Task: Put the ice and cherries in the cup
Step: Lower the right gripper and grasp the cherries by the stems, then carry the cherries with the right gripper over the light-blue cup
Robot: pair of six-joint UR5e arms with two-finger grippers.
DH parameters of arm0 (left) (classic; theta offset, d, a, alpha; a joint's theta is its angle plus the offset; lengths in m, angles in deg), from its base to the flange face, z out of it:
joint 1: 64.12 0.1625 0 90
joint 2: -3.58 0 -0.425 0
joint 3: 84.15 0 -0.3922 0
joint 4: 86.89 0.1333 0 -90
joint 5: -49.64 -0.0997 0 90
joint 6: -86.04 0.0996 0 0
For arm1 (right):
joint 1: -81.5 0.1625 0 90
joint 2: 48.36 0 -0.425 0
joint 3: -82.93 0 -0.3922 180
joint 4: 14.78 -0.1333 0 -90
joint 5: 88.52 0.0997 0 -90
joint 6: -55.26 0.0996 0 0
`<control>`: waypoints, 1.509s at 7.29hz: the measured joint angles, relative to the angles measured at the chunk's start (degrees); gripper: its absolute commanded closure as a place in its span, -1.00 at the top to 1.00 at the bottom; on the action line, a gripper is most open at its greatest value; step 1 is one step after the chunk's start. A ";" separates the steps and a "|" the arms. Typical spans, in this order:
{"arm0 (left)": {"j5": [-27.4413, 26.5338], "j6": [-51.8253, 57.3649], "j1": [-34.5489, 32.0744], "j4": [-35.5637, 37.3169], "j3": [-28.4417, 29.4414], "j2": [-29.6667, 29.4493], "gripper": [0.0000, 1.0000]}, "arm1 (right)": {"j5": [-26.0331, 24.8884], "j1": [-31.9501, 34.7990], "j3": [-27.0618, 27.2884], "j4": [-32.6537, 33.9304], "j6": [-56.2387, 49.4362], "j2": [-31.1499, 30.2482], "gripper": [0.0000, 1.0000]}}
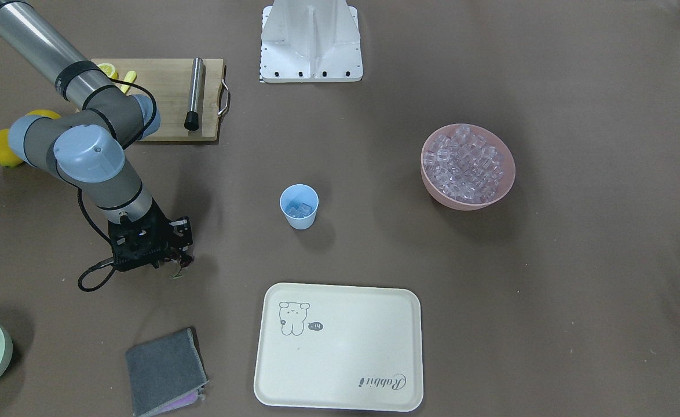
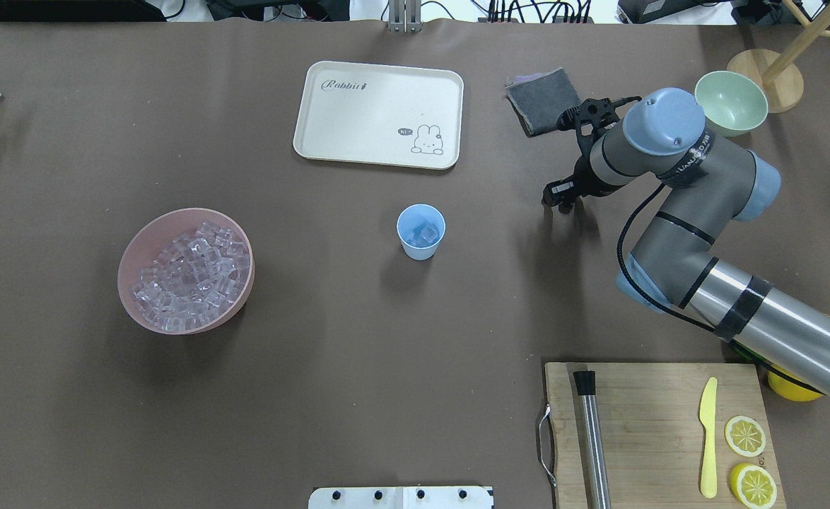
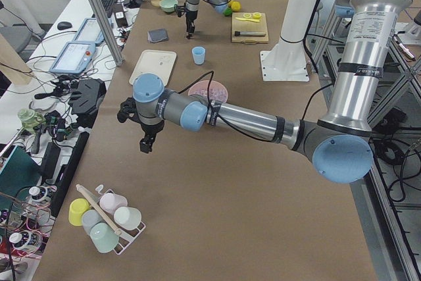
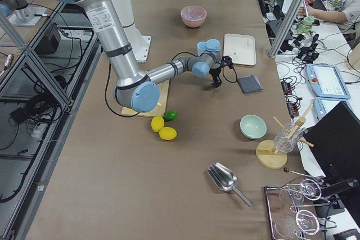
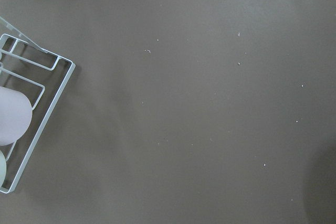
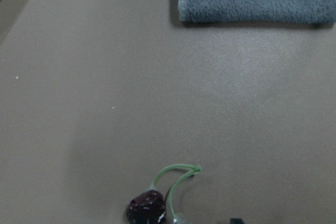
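At eight o'clock from the cup (image 1: 299, 206) in the front-facing view, the right gripper (image 1: 172, 259) is pointed down with the cherries (image 6: 147, 206) at its tip, apparently for moving them cupward. Its jaws are not clenched yet. Some ice (image 1: 298, 209) is already lodged in the cup.

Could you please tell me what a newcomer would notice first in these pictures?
The pink bowl heaped with ice on the robot's left side stands out. Mid-table sits the light-blue cup, some ice already in it. The right gripper is low over the cherries, near the grey cloth.
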 measured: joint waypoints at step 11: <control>1.23 -0.11 0.00 -0.13 -0.57 0.35 0.97 | 1.03 -0.48 16.39 13.99 19.10 5.59 -1.00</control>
